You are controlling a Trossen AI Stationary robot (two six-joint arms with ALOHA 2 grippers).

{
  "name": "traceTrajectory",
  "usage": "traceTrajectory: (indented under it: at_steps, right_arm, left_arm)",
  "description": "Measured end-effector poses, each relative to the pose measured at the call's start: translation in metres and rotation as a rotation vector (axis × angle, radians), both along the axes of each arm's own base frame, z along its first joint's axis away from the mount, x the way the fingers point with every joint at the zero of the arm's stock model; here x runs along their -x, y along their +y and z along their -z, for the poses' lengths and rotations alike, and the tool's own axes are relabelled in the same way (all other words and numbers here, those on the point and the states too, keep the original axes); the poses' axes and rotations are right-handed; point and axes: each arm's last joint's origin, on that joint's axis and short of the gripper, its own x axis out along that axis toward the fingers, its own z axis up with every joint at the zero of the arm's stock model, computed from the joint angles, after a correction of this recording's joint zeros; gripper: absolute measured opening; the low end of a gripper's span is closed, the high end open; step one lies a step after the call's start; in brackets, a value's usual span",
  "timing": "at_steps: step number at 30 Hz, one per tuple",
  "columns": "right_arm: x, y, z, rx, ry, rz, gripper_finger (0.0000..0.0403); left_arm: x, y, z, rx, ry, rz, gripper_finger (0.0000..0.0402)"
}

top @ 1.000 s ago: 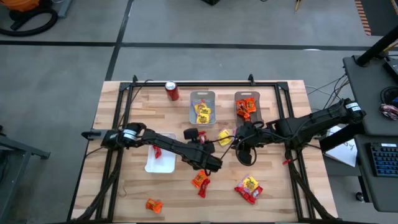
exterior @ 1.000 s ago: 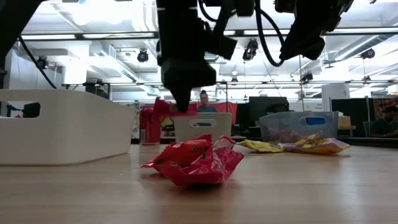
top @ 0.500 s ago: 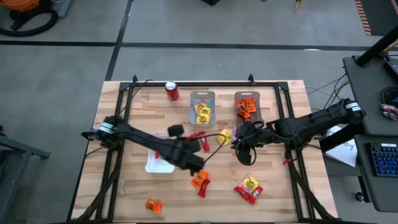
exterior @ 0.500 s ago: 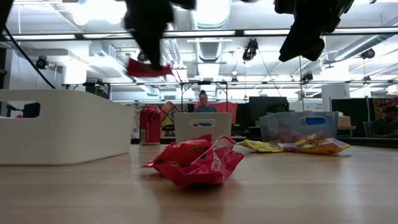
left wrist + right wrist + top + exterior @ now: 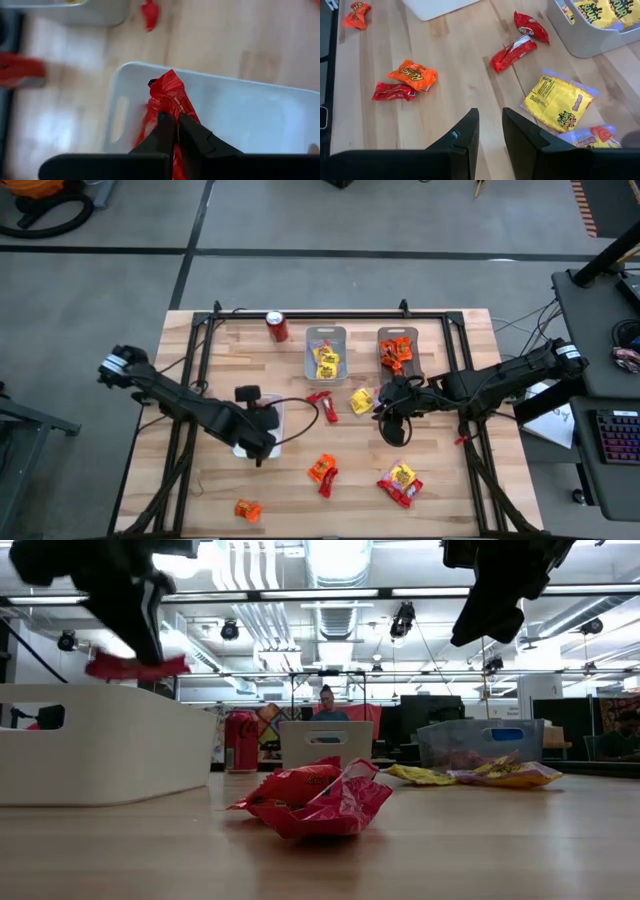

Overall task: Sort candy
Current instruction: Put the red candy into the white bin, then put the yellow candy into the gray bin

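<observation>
I see pale striped wood on the counter, framed in black. Both my arms are dark. My left gripper pinches a glossy red packet over a white tray. The clear tray holds yellow packets with dark lettering, the next tray orange ones. Loose on the wood: a yellow packet, an orange packet, red packets. The soda can is red.

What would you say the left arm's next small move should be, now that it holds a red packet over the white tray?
Probably lower a little and open. The left gripper is shut on the red packet, which hangs above the white tray, not yet resting in it. The right gripper waits, open, over loose candy.
</observation>
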Motion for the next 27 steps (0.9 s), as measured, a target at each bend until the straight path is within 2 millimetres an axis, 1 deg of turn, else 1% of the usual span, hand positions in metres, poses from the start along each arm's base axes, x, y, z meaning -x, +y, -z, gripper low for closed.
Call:
traceTrajectory:
  at_steps: [2,5,8,12,16,19,23,27]
  right_arm:
    - [0.0,0.0,0.0,0.0,0.0,0.0,0.0079]
    - [0.0,0.0,0.0,-0.001,-0.001,0.001,0.0079]
    - [0.0,0.0,0.0,-0.001,-0.001,0.001,0.0079]
    - [0.0,0.0,0.0,-0.001,-0.001,0.001,0.0079]
    - [0.0,0.0,0.0,-0.004,-0.001,0.003,0.0079]
    - [0.0,0.0,0.0,-0.019,-0.001,0.018,0.0079]
    - [0.0,0.0,0.0,-0.073,0.001,0.07,0.0079]
    - [0.001,0.003,0.0,-0.108,0.004,0.095,0.0079]
  left_arm:
    - [0.002,0.002,0.012,0.011,-0.029,0.044,0.0]
    - [0.006,0.005,0.02,0.009,-0.034,0.051,0.0004]
    - [0.008,0.008,0.026,-0.003,-0.002,0.035,0.0019]
    - [0.007,0.008,0.027,-0.007,0.006,0.031,0.0044]
    - [0.009,0.01,0.027,-0.017,0.029,0.03,0.007]
    - [0.007,0.009,0.022,-0.014,0.022,0.03,0.0083]
    - [0.002,0.005,0.012,0.002,-0.019,0.033,0.0089]
    - [-0.003,-0.001,0.005,-0.019,-0.103,0.064,0.0086]
